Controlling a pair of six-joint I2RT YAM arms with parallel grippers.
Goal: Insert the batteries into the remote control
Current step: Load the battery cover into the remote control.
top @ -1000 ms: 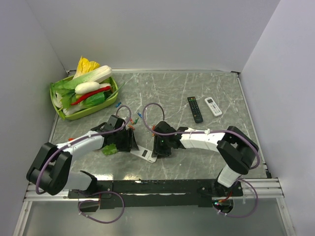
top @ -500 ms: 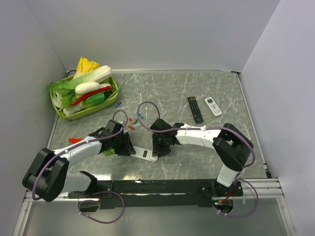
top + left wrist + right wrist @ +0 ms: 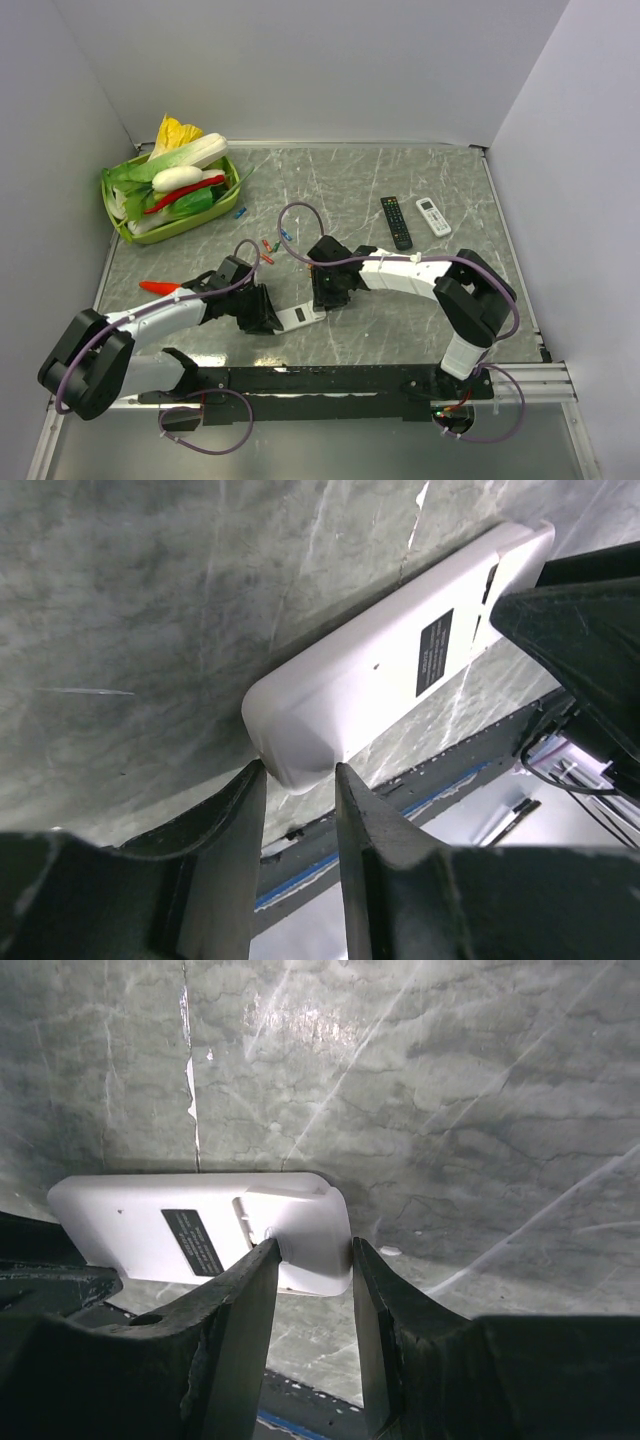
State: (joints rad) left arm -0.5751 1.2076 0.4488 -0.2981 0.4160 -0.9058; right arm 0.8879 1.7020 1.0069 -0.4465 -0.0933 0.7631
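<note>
Holding the remote control [image 3: 302,318] at both ends rn: it lies white back up on the table [image 3: 400,300], near-centre, between the two arms. L gripper [image 3: 268,316] is clenched on the left, rounded end; in the left wrist view its fingertips [image 3: 240,810] nip only the very corner. R gripper [image 3: 326,298] is clamped on the right end, next to the battery cover [image 3: 285,1210], which looks shut to me. The batteries [image 3: 267,245] sit loose on the table, far of the remote and apart from it.

Risks, imo:
- L grip is shallow on a curved, slick corner, so any twist or pull could squirt the remote out.
- If the arms move unevenly, one end slips or the body flexes.
- The R arm's purple cable [image 3: 295,215] loops right over the batteries and could sweep them away.

Vs half a sec ago: the L arm has pulled nearer, the remote has swung so its right end now points farther away, and more of the red chilli [image 3: 158,287] shows beside the L arm.
</note>
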